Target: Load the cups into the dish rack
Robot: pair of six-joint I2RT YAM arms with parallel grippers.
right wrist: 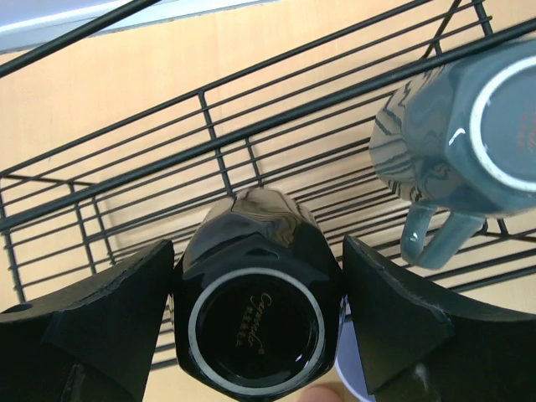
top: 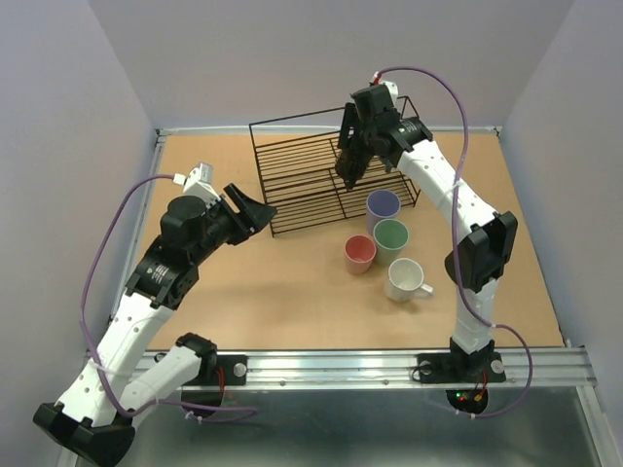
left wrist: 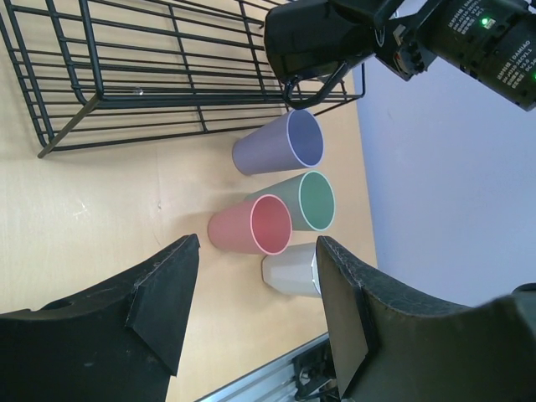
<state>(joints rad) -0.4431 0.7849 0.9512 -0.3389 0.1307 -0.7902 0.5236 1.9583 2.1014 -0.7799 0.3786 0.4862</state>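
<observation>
Mid-placement at rack (top: 302, 185), far side of table (top: 243, 292). With right gripper (right wrist: 255, 260) spread wide, pads against both sides, holding inverted black mug (right wrist: 255, 322) just above the wires beside inverted grey-blue mug (right wrist: 469, 142). Next, probably: lower it, let go, lift straight up, avoid snagging wires. Nothing in left gripper (left wrist: 257, 244), open, aimed at white mug (left wrist: 293, 270), lavender cup (left wrist: 280, 144), green cup (left wrist: 306, 201), pink cup (left wrist: 255, 224) on table. Grey-blue mug seen clearly from right wrist only; overhead, mostly hidden behind right arm (top: 458, 204).

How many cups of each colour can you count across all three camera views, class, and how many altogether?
Lavender cup: 1
Green cup: 1
Pink cup: 1
White mug: 1
Black cup: 1
Grey-blue mug: 1
Total: 6
</observation>
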